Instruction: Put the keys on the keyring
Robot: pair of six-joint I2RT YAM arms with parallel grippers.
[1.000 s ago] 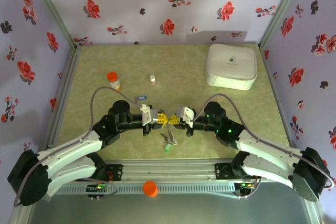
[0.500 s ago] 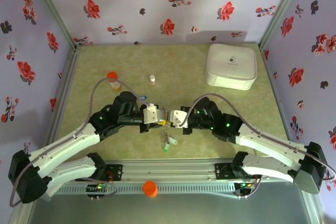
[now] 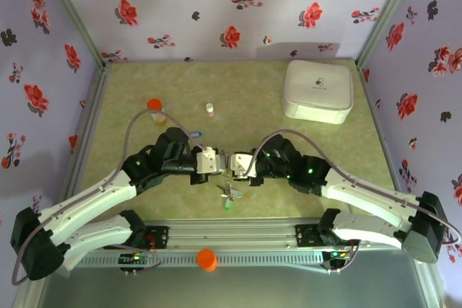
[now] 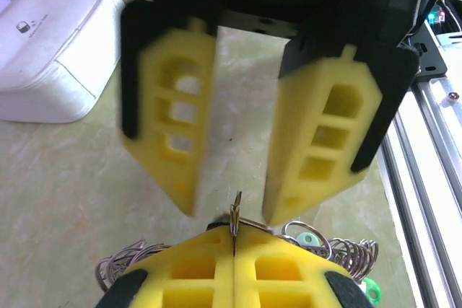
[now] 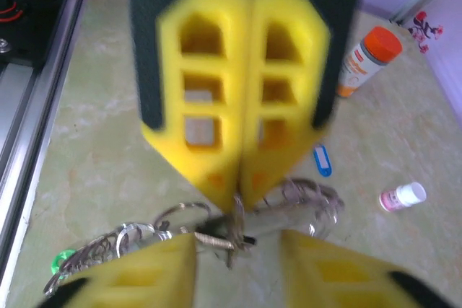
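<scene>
My left gripper (image 3: 219,166) (image 4: 234,239) is shut on the keyring (image 5: 312,198), a thin grey wire loop, and pinches its edge at the fingertips. Loose coils (image 4: 119,268) of the ring spill out on both sides. My right gripper (image 3: 230,168) (image 5: 238,250) faces it tip to tip with jaws open, one finger on each side of the pinched wire. A dark-headed key (image 5: 216,232) hangs at the pinch. The green key (image 3: 227,205) (image 5: 63,259) dangles lower on the bunch. The blue key (image 3: 195,135) (image 5: 322,160) lies alone on the table behind the left arm.
A white rounded box (image 3: 318,90) (image 4: 50,55) sits at the back right. An orange-capped bottle (image 3: 155,110) (image 5: 364,59) and a small pink bottle (image 3: 210,109) (image 5: 401,196) stand at the back. The metal rail (image 3: 231,236) runs along the near edge, with an orange ball (image 3: 206,259) on it.
My right gripper has opened from shut. Both grippers have drawn closer together over the middle of the table. The left gripper has closed tight on the ring.
</scene>
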